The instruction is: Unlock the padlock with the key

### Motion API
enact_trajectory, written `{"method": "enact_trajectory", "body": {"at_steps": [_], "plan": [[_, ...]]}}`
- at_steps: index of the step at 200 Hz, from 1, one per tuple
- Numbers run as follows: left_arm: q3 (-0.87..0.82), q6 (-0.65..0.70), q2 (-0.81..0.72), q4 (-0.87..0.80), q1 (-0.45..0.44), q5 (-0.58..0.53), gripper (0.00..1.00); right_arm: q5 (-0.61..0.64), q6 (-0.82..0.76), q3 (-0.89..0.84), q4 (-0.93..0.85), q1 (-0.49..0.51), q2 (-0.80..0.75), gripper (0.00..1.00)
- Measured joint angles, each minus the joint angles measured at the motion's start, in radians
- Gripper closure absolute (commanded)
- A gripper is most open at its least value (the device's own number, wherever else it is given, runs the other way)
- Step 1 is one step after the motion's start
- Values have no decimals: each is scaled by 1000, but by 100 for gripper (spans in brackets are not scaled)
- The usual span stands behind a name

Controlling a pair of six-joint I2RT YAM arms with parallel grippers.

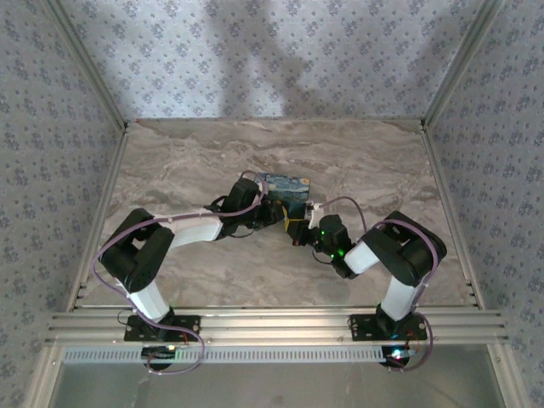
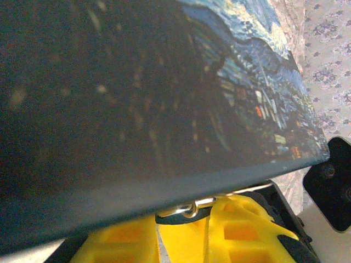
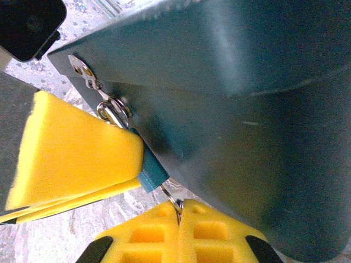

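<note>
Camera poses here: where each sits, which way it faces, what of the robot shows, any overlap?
Top external: above and behind the bases, looking down on the table; left arm and right arm meet at the painted box.
Left wrist: on the left arm, close to the box's printed face; left gripper at bottom.
Right wrist: on the right arm, facing the box's hasp and padlock; right gripper at bottom, on the key.
Shared: the box in all three.

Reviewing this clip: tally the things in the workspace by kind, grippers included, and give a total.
Grippers: 2 (left gripper, right gripper)
Painted box: 1
Padlock: 1
Key: 1
Total: 5
</note>
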Motion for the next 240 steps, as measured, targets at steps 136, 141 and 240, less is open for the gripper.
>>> {"method": "enact_trajectory", "body": {"at_steps": [136, 141, 240], "plan": [[-50, -7, 49, 7, -8, 19, 51, 126, 128, -48, 150, 80, 134, 100], [-60, -5, 41, 7, -6, 19, 48, 129, 129, -48, 150, 81, 134, 100], [-211, -53, -86, 185, 27, 3, 40, 140, 225, -39, 113, 124, 117, 100]]}}
